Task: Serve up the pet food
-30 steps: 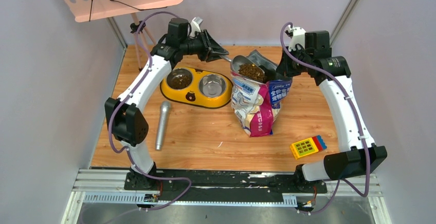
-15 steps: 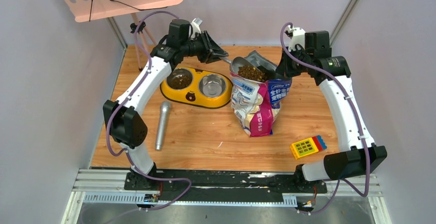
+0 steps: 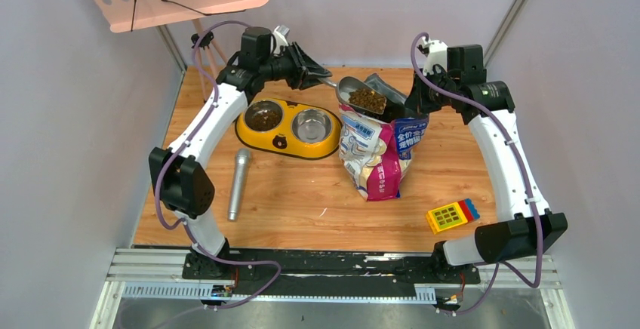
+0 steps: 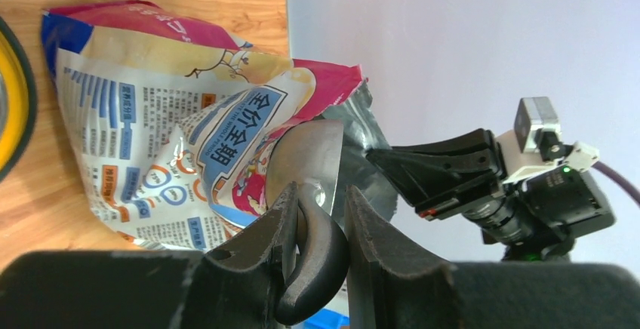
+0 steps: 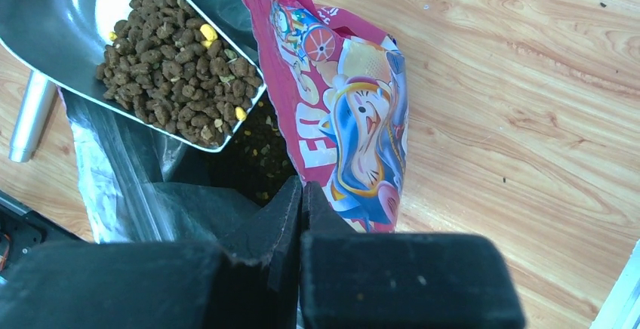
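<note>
While it hangs over the bag [image 3: 377,155], scoop [image 3: 349,87]: heaped with pet food [image 3: 368,101], dark kibble.
Left gripper [image 4: 321,201]: jaws narrow, clamped on the scoop's dark handle.
Right gripper [image 5: 300,189]: jaws pressed together, pinching the bag's rim.
Bag: upright, mouth open, more kibble inside.
Feeder [image 3: 260,139]: yellow, kibble in its left bowl.

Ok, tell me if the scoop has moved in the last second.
Yes, slightly. In the top view the scoop, loaded with kibble, has shifted a little left and farther back, judged against the food bag, which stayed put.
</note>
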Action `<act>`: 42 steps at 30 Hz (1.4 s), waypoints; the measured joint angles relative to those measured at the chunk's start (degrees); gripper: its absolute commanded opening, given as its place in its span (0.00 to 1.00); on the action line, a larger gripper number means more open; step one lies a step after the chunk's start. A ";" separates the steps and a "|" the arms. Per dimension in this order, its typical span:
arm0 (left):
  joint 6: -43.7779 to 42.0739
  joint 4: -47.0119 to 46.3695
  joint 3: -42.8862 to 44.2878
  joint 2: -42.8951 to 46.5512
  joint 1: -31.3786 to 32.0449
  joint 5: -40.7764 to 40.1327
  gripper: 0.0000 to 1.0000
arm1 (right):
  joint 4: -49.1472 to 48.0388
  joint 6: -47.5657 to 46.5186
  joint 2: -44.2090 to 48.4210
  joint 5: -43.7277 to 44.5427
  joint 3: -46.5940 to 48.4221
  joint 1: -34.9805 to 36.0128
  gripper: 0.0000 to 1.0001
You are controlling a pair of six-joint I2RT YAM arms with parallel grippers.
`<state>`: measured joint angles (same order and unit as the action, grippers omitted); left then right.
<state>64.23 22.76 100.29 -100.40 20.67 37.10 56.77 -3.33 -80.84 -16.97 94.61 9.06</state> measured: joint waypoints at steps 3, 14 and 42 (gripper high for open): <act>4.04 -3.61 -2.27 0.02 -0.46 1.92 0.00 | 0.63 -0.92 -0.42 0.04 0.61 -0.02 0.00; 27.10 -27.04 -20.04 -0.57 -4.46 11.61 0.00 | 5.66 -4.76 -4.15 1.14 6.58 0.02 0.00; 23.10 -33.29 -19.80 4.66 -7.21 13.99 0.00 | 5.05 -7.54 -2.91 1.38 3.98 -0.13 0.00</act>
<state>87.33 -10.52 80.49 -95.74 13.45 51.09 61.82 -10.87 -83.74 -15.59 98.59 8.93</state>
